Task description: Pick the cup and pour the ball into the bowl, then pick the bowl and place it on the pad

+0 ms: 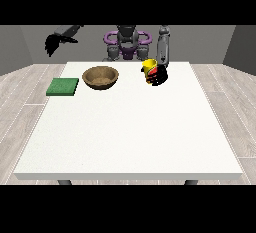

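Note:
A yellow cup (148, 67) with a red part low on its side stands upright at the far right of the white table (130, 132). The hand at the view's right (160, 75) has its black fingers curled round the cup. The ball does not show. A brown wooden bowl (100, 77) sits left of the cup, apart from it. A green pad (63, 86) lies flat near the table's left edge. The hand at the view's left (54, 42) is raised high above and behind the table's left corner, fingers hanging down, holding nothing.
The robot's torso (127, 44) stands behind the far table edge. Wooden floor surrounds the table. The near half of the table holds no objects.

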Controlling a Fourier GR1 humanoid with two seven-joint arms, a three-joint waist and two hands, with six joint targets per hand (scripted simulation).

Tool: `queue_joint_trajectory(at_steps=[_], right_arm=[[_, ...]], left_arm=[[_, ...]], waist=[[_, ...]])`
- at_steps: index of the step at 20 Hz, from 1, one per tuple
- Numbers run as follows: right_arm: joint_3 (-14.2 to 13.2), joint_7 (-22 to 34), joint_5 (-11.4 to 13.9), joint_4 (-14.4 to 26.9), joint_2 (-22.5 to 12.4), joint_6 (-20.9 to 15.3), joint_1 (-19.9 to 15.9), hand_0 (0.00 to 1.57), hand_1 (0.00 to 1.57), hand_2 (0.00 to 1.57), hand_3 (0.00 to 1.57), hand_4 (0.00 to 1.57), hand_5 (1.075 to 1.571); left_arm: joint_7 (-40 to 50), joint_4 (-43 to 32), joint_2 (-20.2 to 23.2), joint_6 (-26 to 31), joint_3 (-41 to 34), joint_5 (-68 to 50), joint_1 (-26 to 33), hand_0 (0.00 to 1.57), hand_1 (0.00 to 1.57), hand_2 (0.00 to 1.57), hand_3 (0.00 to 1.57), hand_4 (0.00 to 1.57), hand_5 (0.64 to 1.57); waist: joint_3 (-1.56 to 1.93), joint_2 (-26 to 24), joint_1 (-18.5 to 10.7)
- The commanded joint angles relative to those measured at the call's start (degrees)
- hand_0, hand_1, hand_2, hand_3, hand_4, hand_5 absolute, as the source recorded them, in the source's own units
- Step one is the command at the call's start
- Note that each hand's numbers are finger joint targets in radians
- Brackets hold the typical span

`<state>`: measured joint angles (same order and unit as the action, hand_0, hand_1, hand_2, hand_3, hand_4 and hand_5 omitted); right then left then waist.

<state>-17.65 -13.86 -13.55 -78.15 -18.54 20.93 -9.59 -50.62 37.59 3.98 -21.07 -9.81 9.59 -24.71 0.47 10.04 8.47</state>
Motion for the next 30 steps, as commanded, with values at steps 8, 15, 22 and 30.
queue_joint_trajectory(at_steps=[8,15,22,30], right_arm=[[-0.1,-0.5,1.0,7.4,-0.9,1.6,0.3,0.00,0.00,0.00,0.00,0.00,1.568],[-2.2,-3.1,0.6,13.8,-2.4,3.3,0.6,0.00,0.00,0.00,0.00,0.00,1.569],[-0.5,1.2,-0.3,12.2,-1.1,3.2,-1.5,0.00,0.00,0.00,0.00,0.00,1.570],[-1.9,-0.6,0.4,17.6,-3.7,4.7,-1.4,0.00,0.00,0.00,0.00,0.00,1.571]], left_arm=[[28.9,-0.1,19.3,-4.5,6.9,16.4,-14.5,1.46,1.46,1.57,1.57,1.57,1.282],[39.9,2.6,13.8,-4.5,13.3,24.7,-16.3,1.49,1.49,1.57,1.57,1.57,1.274],[53.4,-0.2,12.1,-9.2,19.4,37.6,-21.2,1.50,1.50,1.57,1.57,1.51,1.244],[67.1,-2.0,7.0,-4.0,34.7,58.2,-27.8,1.54,1.54,1.57,1.57,1.48,1.334]], waist=[[-0.30,-7.1,-1.3],[-0.43,-8.7,-3.2],[-0.43,-11.1,0.2],[-0.33,-15.7,-1.6]])
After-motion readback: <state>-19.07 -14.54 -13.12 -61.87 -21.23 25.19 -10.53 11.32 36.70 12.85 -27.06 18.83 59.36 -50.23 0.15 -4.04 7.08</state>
